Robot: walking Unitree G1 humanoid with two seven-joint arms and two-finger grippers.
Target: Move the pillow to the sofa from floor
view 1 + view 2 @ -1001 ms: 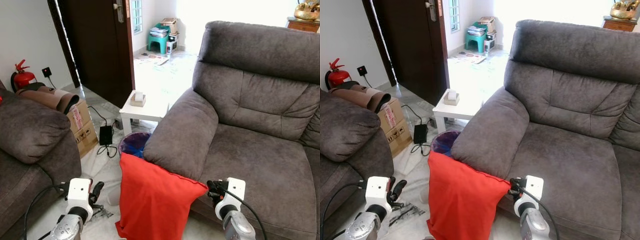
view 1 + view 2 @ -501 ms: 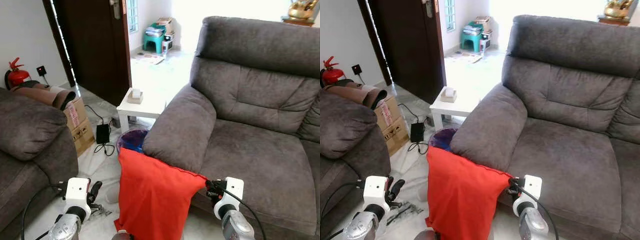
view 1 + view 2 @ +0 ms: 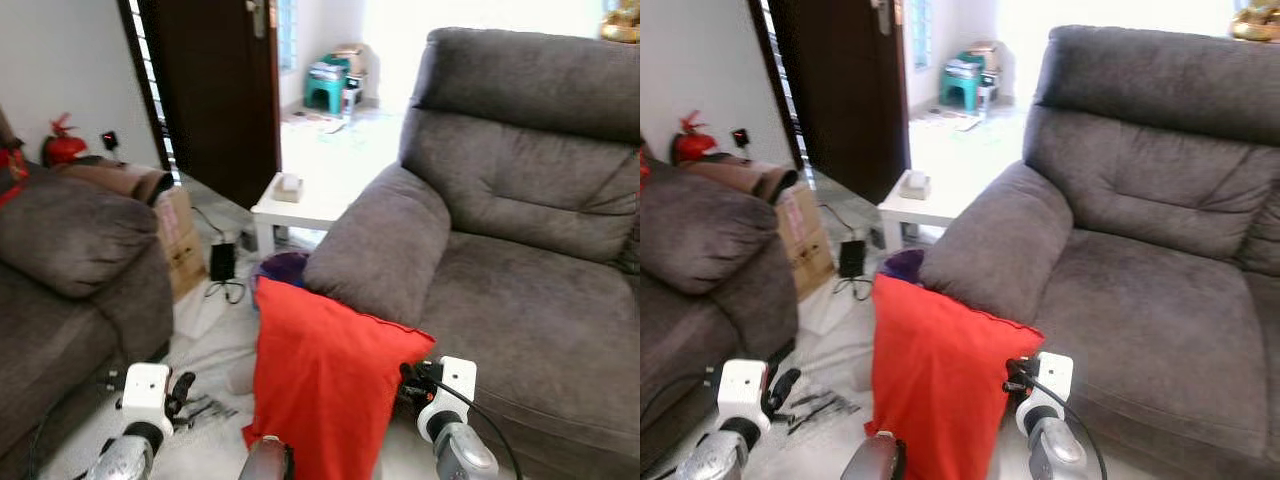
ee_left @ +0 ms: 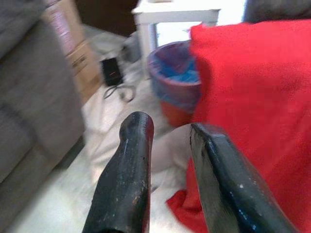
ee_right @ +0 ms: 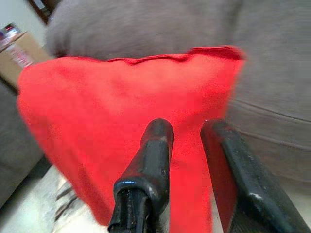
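A red pillow (image 3: 330, 380) stands on its edge on the floor and leans against the armrest of the grey sofa (image 3: 520, 300). My left gripper (image 4: 170, 128) is low to the pillow's left, open and holding nothing, with the pillow's lower edge just beyond its fingers. My right gripper (image 5: 188, 127) is close to the pillow's upper right corner, in front of the sofa seat. It is open, its fingers (image 3: 410, 378) short of the red cloth.
A purple bin (image 3: 285, 268) stands right behind the pillow, and a small white table (image 3: 300, 205) behind that. A second grey sofa (image 3: 70, 260) and a cardboard box (image 3: 180, 235) close off the left. A charger and cable (image 3: 222, 262) lie on the floor.
The whole view has shifted as the camera moved. The pillow still leans on the armrest, and both grippers stay low on either side of it.
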